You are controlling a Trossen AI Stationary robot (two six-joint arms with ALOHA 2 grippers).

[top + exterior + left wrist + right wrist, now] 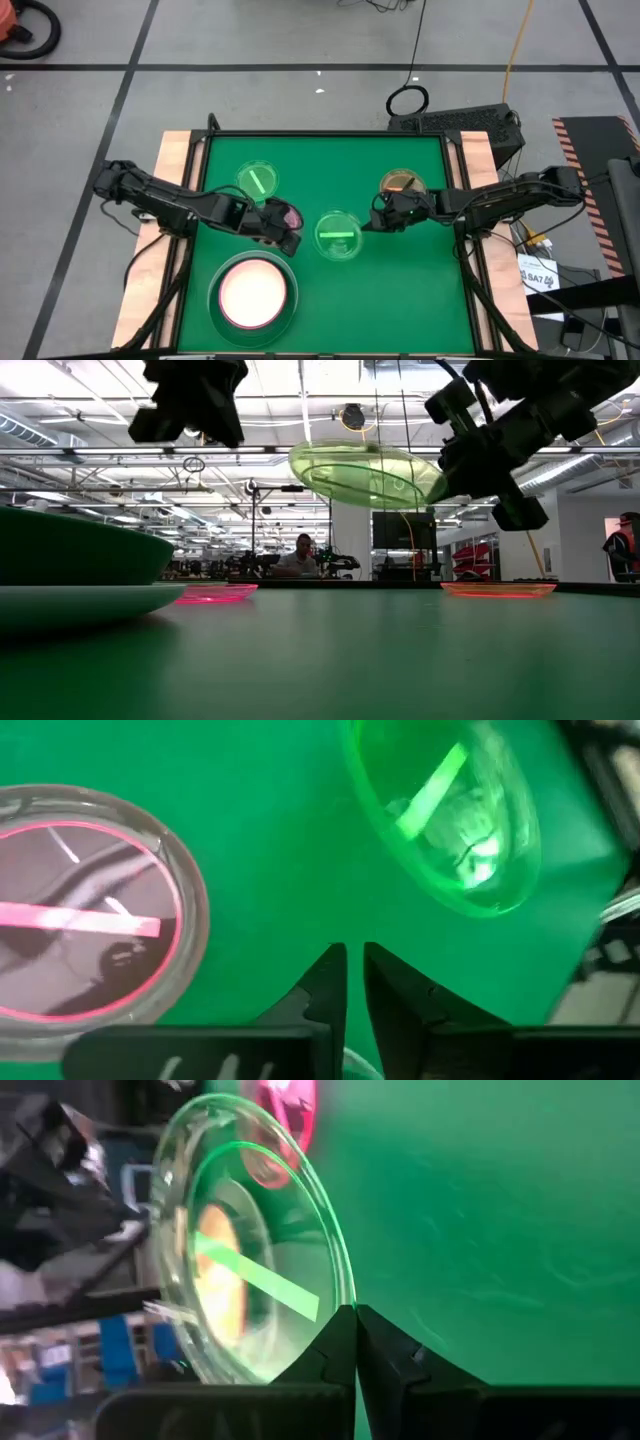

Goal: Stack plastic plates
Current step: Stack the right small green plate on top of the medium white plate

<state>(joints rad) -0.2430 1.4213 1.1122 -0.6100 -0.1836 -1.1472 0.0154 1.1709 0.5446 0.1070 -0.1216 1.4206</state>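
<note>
A small translucent green plate [365, 472] hangs above the table's middle, with my right gripper [376, 216] shut on it. A small pink plate [80, 920] lies flat on the green table. My left gripper [355, 970] hovers high above and to the side of it, open by a narrow gap with nothing between the fingers. A second small green plate [258, 180] and an orange plate [402, 184] rest flat farther back. At the near left, the large plates are stacked [252, 297], pale mint lowest, then dark green and pink, with a cream-white one on top. My right gripper pinches the green plate's rim [335, 1305] between its two fingers, on the side toward the table's right. The fingers come from the table's right, slanting down. The plate is lifted clear of the table and a little tilted.
The green mat [420, 290] has wooden strips [172, 160] along its left and right sides. Bare mat lies at the near right and along the far edge. Beyond the table, the low view shows a room where a person [303, 552] sits.
</note>
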